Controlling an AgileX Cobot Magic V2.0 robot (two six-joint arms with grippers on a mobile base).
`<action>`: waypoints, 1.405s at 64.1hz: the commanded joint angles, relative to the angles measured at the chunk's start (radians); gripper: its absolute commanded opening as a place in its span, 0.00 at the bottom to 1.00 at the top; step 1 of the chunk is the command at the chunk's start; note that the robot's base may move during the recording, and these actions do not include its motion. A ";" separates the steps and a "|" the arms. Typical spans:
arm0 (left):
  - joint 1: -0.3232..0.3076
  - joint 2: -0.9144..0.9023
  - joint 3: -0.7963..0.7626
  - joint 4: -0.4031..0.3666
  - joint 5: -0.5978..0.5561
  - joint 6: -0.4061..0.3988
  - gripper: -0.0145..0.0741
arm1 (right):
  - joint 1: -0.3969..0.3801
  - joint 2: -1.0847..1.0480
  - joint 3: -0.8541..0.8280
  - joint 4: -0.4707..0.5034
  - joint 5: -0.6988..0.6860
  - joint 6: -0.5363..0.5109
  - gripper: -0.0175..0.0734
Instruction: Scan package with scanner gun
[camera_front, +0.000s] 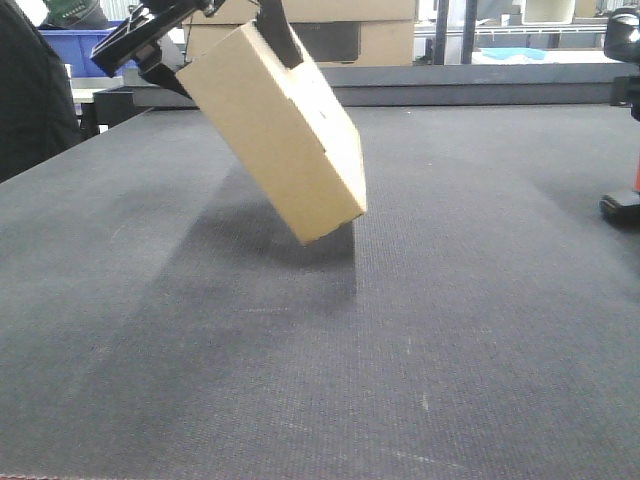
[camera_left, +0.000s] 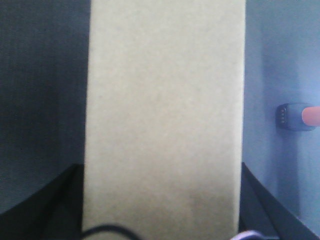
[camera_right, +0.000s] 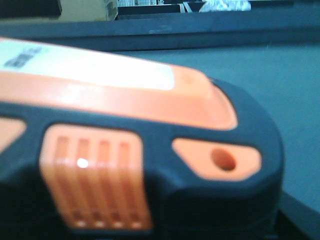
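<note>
While left tool (camera_front: 238, 62) clamps it, package (camera_front: 290, 140) tilts

plain tan cardboard box (camera_left: 165, 120) fills centre | left end effector (camera_left: 159, 170) clamps it, dark fingers (camera_left: 265, 205) against both lower sides | dark woven desk (camera_left: 40, 75) behind | black-footed, orange-stemmed scanner gun (camera_left: 295, 116) at right edge, apart from box

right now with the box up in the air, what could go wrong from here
1. The left gripper grips the package only at its upper end, tilted clear of the mat; it could slip or swing.
2. No barcode sticker shows on the faces in view, so the scan may meet blank cardboard.
3. The scanner gun is held in the right gripper at the front view's right edge; a nudge might shift it.
</note>
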 joint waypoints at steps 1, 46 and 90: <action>-0.006 -0.007 -0.013 -0.032 -0.017 0.001 0.04 | -0.002 -0.051 -0.025 0.003 -0.048 -0.151 0.02; -0.006 -0.007 -0.013 -0.028 0.002 0.001 0.04 | 0.001 -0.037 -0.044 0.111 -0.102 0.041 0.01; -0.006 -0.007 -0.013 -0.021 -0.023 0.001 0.04 | 0.007 0.035 0.003 0.081 -0.134 0.092 0.01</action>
